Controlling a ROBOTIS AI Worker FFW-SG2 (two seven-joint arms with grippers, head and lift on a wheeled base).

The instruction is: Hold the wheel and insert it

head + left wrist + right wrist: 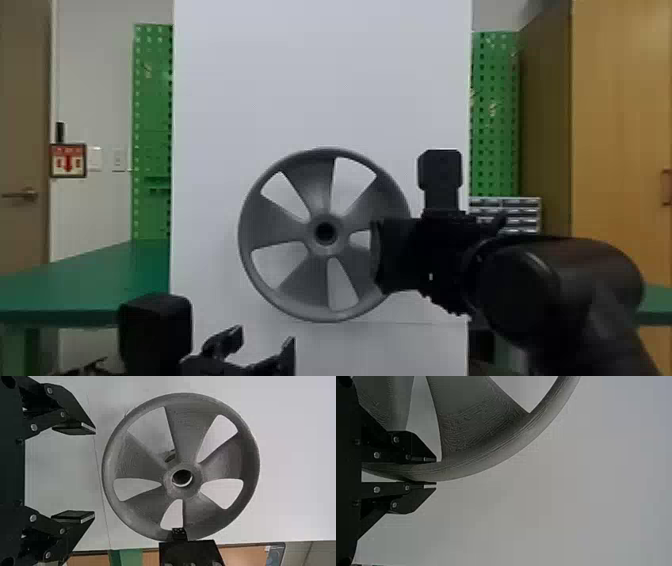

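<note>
I have the wheel [280, 222] upright before the white panel [320, 75], my right fingers [407, 445] closed to a narrow gap around its rim on the right side. My left fingers [73, 428] stand wide apart with nothing between them, low and near, left of the wheel.

What worries me is the one-sided pinch: if the hub hole [325, 233] meets resistance, the wheel could twist about my grip and go on crooked or jam. The rim is thin and curved, so a hard push might make it slip. Through a spoke opening I see a small rounded piece [170, 457], perhaps the mount; if it sits off the hole's line, I would press a spoke or hub face against it. I cannot tell how deep the gap behind is.

The panel lies open above the wheel and to its left. My right arm crosses the panel's right edge; my left fingers could foul the lower rim if raised carelessly.
</note>
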